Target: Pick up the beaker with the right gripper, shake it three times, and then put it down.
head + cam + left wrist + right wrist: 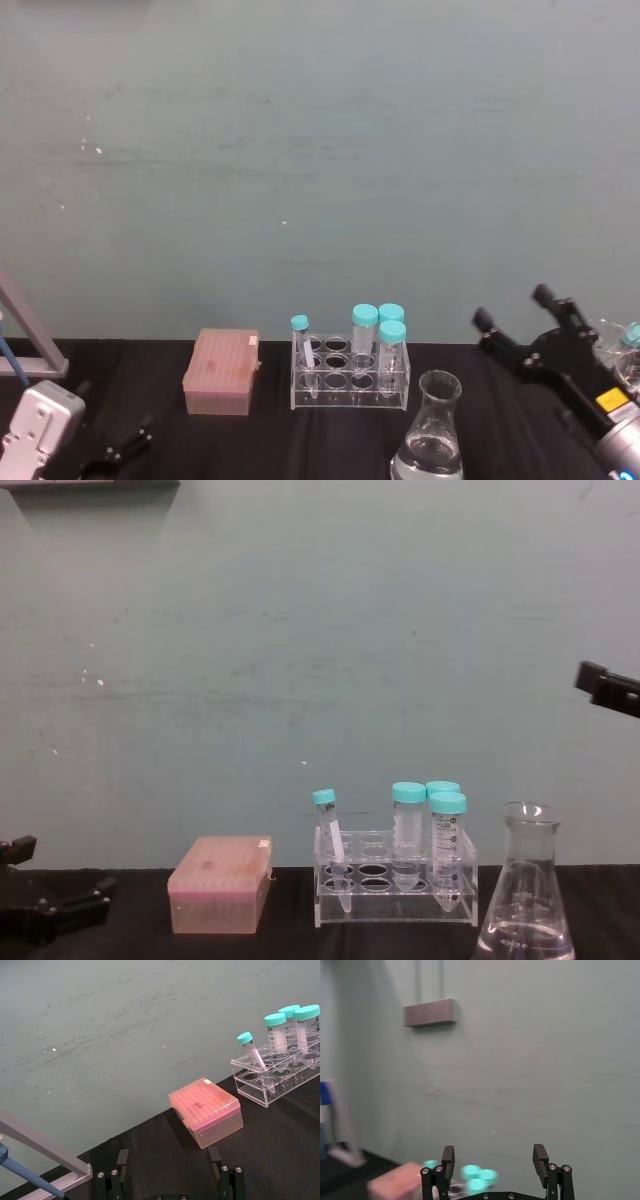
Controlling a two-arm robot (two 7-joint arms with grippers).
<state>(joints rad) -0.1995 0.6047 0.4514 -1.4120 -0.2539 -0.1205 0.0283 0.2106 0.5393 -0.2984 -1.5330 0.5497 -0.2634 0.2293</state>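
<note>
None of the task's steps looks done, judging by how things lie. Nearest the robot, the beaker [430, 432] stands upright on the black table cover [330, 440], right of centre, with a little clear liquid in its wide base and nothing touching it. To its right and above its rim, the right gripper [512, 306] hangs in the air, its two fingers spread wide with nothing between them, apart from the glass. At the near left, the left gripper [169, 1157] sits low by the table, parked, likewise spread wide and empty. Just behind the beaker and a little to its left is a clear tube rack [350, 385] holding four teal-capped tubes [365, 330], with a pink tip box [222, 372] further left. A pale green wall [320, 150] closes the scene. By my judgement everything is left: lowering the open fingers around the neck, closing, lifting, three shakes, setting down.
</note>
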